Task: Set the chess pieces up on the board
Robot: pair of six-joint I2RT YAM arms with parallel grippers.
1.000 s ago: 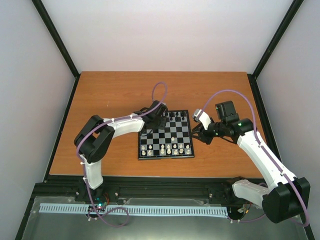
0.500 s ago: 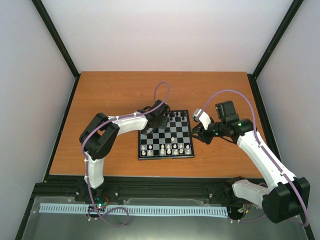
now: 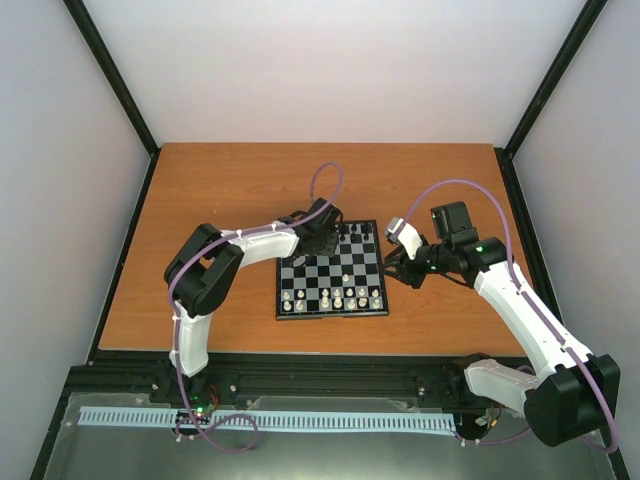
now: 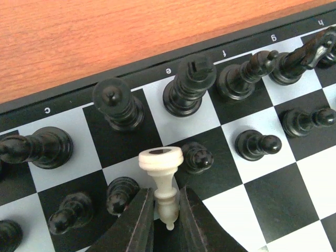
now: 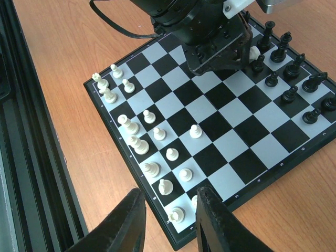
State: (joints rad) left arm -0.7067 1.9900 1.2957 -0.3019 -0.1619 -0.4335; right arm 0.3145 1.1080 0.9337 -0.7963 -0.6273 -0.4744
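Observation:
The board (image 3: 345, 290) lies mid-table. Black chess pieces (image 4: 188, 86) stand in two rows along its far edge. White chess pieces (image 5: 135, 145) line the near side, with one white pawn (image 5: 195, 130) further in. My left gripper (image 4: 167, 212) is shut on the slim upper part of a cream-white piece (image 4: 161, 163), whose round base points away from the fingers, just above the black pawns. That gripper (image 3: 318, 238) hangs over the far-left part of the board. My right gripper (image 5: 169, 218) is open and holds nothing, above the middle of the board's right edge.
The board sits on an orange wooden table (image 3: 220, 190) enclosed by white walls. A black rail (image 3: 300, 375) runs along the near edge. The left arm's body (image 5: 205, 26) covers part of the black rows in the right wrist view.
The left arm has swung slightly right over the far-left of the board, still gripping the white piece. The right arm has stayed put.

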